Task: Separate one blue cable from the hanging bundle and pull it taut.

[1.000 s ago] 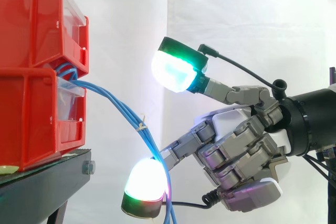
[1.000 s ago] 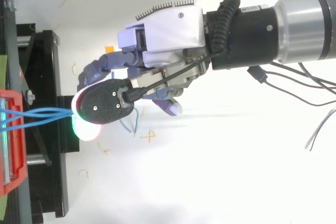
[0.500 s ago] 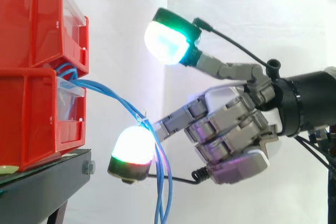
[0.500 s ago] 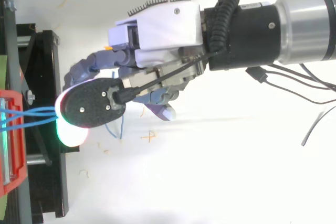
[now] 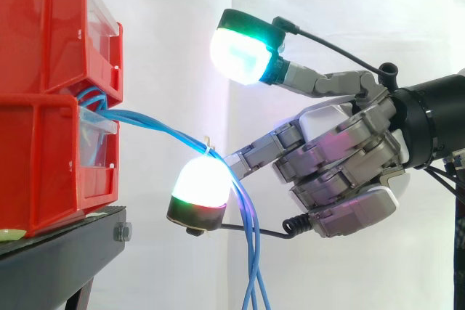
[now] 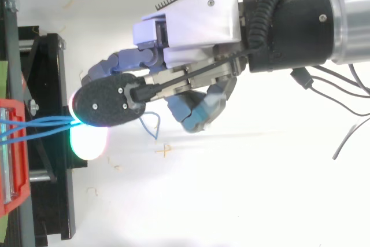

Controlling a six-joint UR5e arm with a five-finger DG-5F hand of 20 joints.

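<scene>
Two close cameras, one level, one overhead.
The side view looks level across the work, red bins (image 5: 51,99) at left, hand (image 5: 341,172) entering from the right; the top view looks straight down; both share the bin fronts, blue cables (image 5: 152,123) and hand.

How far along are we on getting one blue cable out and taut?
Done: the hand is at the blue cables, which drape over one straight finger beside the white tie. In hand: nothing pinched; the upper pad sits well above them. Left: single out one cable, grip it, pull it taut; below the finger they all hang slack together.
</scene>
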